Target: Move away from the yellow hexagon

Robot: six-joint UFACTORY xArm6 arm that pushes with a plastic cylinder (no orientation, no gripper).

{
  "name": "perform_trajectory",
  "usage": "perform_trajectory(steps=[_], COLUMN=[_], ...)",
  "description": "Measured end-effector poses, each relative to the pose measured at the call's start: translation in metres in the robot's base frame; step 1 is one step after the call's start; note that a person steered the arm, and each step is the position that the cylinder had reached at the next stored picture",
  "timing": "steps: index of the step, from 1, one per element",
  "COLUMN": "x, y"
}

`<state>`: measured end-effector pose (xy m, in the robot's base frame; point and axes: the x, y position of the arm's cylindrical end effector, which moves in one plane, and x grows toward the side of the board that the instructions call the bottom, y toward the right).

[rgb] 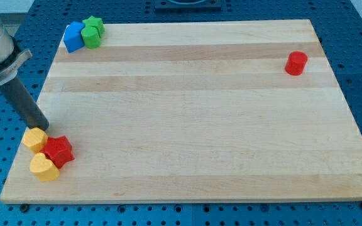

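The yellow hexagon [34, 139] lies near the board's left edge, low in the view. A red star [58, 150] touches its right side, and a yellow heart [44, 168] lies just below both. My tip [43, 128] is at the hexagon's upper right edge, touching it or nearly so. The dark rod slants up to the view's top left.
A blue block [74, 36] and a green star [93, 31] sit together at the board's top left corner. A red cylinder [296, 63] stands near the top right. The wooden board [193, 113] rests on a blue perforated table.
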<state>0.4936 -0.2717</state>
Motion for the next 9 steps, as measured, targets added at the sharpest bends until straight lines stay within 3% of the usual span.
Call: perform_trajectory(steps=[4, 5, 7, 8, 9], x=[0.032, -0.024, -0.091, -0.094, -0.106], y=[0.001, -0.001, 0.121, 0.184, 0.286])
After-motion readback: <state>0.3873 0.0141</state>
